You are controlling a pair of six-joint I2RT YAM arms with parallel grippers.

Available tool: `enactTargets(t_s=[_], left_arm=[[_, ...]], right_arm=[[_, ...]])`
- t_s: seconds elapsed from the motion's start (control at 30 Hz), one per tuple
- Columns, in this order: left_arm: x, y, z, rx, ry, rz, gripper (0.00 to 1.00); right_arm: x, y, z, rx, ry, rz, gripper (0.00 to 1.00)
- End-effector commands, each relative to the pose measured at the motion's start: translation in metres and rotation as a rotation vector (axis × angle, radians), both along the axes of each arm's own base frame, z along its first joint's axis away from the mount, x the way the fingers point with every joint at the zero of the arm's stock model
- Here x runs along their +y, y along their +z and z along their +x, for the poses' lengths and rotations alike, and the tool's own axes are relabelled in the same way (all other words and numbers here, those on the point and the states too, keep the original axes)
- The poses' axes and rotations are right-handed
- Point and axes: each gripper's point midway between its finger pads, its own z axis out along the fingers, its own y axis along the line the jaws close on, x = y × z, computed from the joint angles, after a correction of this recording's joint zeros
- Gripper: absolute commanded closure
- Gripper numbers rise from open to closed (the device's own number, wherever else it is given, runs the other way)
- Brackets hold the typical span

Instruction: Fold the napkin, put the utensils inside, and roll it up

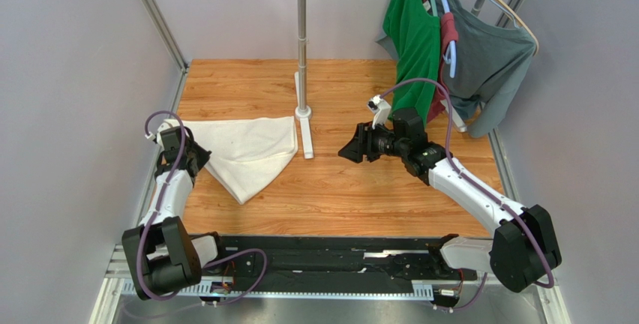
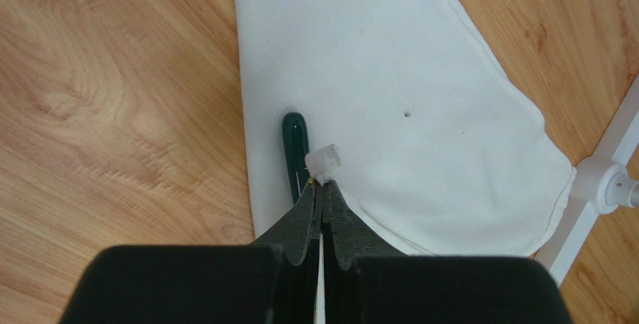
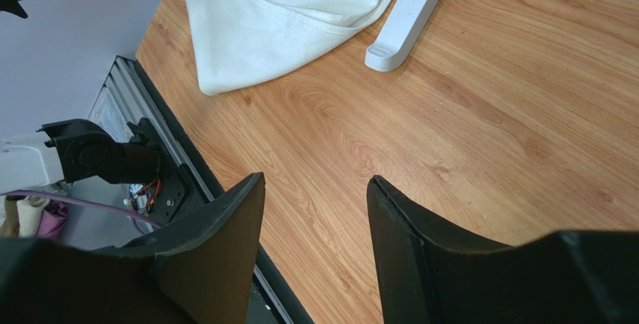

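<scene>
Left wrist view shows your left gripper [image 2: 322, 185] with fingers pressed together, a white scrap at the tips that may be cloth. The spoon [image 2: 295, 148] lies just at its 11 o'clock, handle running 12-to-6 on the napkin [image 2: 420, 99]. Count one spoon and one napkin; your right gripper [image 3: 315, 181], spread wide, hangs well apart at the napkin's 3 o'clock, so the left is nearer.
</scene>
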Motion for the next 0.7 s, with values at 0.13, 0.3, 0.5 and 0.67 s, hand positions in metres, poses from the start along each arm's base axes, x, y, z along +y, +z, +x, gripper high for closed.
enactTargets(t_s=[0.13,0.3,0.5,0.67], left_arm=[[0.020,0.009,0.020,-0.030,0.033,0.043,1.00],[0.025,-0.003,0.023,-0.012,0.037,0.024,1.00],[0.031,-0.015,0.028,0.003,0.033,0.013,1.00],[0.028,-0.017,0.036,-0.007,-0.003,-0.016,1.00]], right_arm=[[0.003,0.008,0.000,-0.030,0.025,0.024,0.44],[0.004,0.008,-0.001,-0.027,0.030,0.028,0.44],[0.004,0.008,-0.001,-0.025,0.036,0.030,0.44],[0.005,0.007,-0.002,-0.020,0.040,0.034,0.44]])
